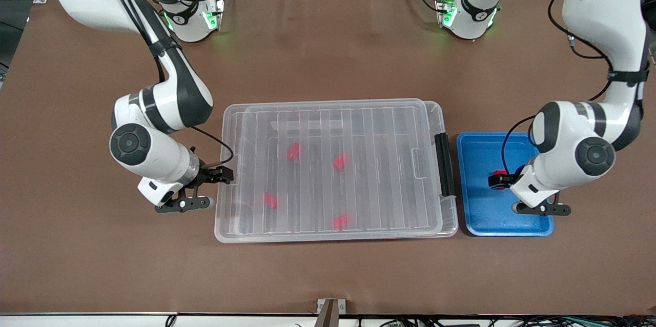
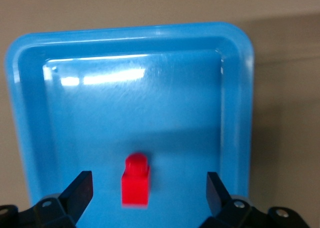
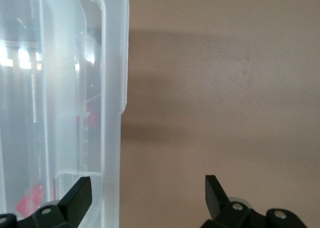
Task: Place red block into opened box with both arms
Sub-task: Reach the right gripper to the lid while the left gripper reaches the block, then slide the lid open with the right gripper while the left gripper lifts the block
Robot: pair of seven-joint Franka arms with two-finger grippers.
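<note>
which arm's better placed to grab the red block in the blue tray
Left. The left gripper hangs open over the blue tray, its fingers either side of the red block. The right gripper is open at the box edge.

Left claw (image 2: 147, 188) (fingers apart) straddles red block (image 2: 135, 182) in blue tray (image 2: 235, 113).

We take this for a robotics lab: two white arms (image 1: 154, 106) bolted along the top edge of a brown-covered counter (image 1: 328, 276), cables trailing from their bases, aluminium framing at one top corner
</note>
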